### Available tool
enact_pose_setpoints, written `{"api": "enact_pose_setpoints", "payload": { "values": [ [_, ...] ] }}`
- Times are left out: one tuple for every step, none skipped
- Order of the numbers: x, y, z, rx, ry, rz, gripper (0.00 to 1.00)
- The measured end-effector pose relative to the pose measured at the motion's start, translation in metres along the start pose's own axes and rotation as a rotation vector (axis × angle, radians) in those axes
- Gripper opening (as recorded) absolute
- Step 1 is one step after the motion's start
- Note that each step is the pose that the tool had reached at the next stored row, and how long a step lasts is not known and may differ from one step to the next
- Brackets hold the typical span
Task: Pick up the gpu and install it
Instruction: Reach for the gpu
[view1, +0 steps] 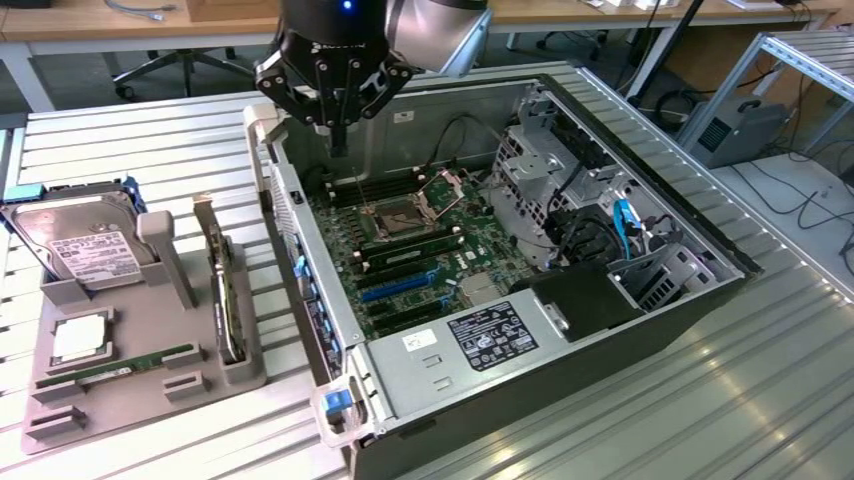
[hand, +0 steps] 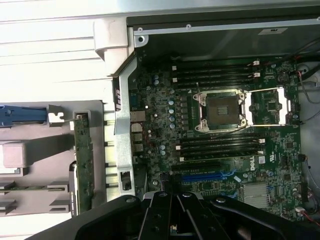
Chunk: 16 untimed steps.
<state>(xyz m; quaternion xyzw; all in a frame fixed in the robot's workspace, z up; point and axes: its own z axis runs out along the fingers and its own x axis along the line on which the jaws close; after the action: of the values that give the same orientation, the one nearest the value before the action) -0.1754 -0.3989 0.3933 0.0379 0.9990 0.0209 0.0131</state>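
1. The gpu (view1: 224, 295) stands on its long edge in a slot of the grey holder (view1: 127, 405), along the holder's side nearest the case (view1: 561, 370). Nothing touches it.
2. It looks like a thin brownish board. A silver bracket rises at the end farther from the exterior camera.
3. My fingers (view1: 336, 128) are pressed together, tips meeting, with nothing between them. They point straight down.
4. I hang above the open case, over the far end of the motherboard (view1: 441, 250) on the exterior view's left. I touch no part of it and I am well apart from the gpu.
5. Beneath me lies the socket (hand: 222, 110), with its metal frame flipped open beside it. Rows of dark memory slots run along both of its sides.
6. A blue slot (view1: 394, 288) sits further down the board, toward the case's near end.
7. The holder also carries a hard drive (view1: 74, 250) with a white label, propped at its far end. A square chip (view1: 80, 340) lies flat on it, and a green RAM stick (view1: 114, 368) lies in a groove just past the chip.
8. The slatted metal counter (view1: 134, 130) bears both the holder and the case. The case lies on its side with the panel off, just beside the holder.
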Motion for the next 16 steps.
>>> {"api": "enact_pose_setpoints", "payload": {
  "values": [
    [0.0003,0.0000,0.0000,0.0000,0.0000,0.000,0.11],
    [0.0006,-0.0001,0.0000,0.0000,0.0000,0.000,0.11],
    [0.0011,-0.0001,-0.0001,0.0000,0.0000,0.000,0.11],
    [0.0016,-0.0001,0.0000,0.0000,0.0000,0.000,0.11],
    [0.0021,-0.0002,0.0000,0.0000,0.0000,0.000,0.11],
    [0.0027,-0.0002,-0.0001,0.0001,0.0000,0.000,0.11],
    [0.0031,-0.0002,-0.0001,0.0000,0.0000,0.000,0.11],
    [0.0033,-0.0002,-0.0001,0.0001,0.0000,0.000,0.11],
    [0.0036,-0.0003,-0.0001,0.0001,0.0000,0.000,0.11],
    [0.0039,-0.0003,-0.0001,0.0000,0.0000,0.000,0.11],
    [0.0041,-0.0003,-0.0001,0.0000,0.0000,0.000,0.11],
    [0.0044,-0.0003,-0.0001,0.0000,0.0000,0.000,0.11],
    [0.0047,-0.0004,-0.0001,0.0000,0.0000,0.000,0.11],
    [0.0050,-0.0004,-0.0001,0.0000,0.0000,0.000,0.11],
    [0.0052,-0.0004,-0.0001,0.0000,0.0000,0.000,0.11],
    [0.0055,-0.0004,-0.0002,0.0000,0.0000,0.000,0.11]
  ]
}}
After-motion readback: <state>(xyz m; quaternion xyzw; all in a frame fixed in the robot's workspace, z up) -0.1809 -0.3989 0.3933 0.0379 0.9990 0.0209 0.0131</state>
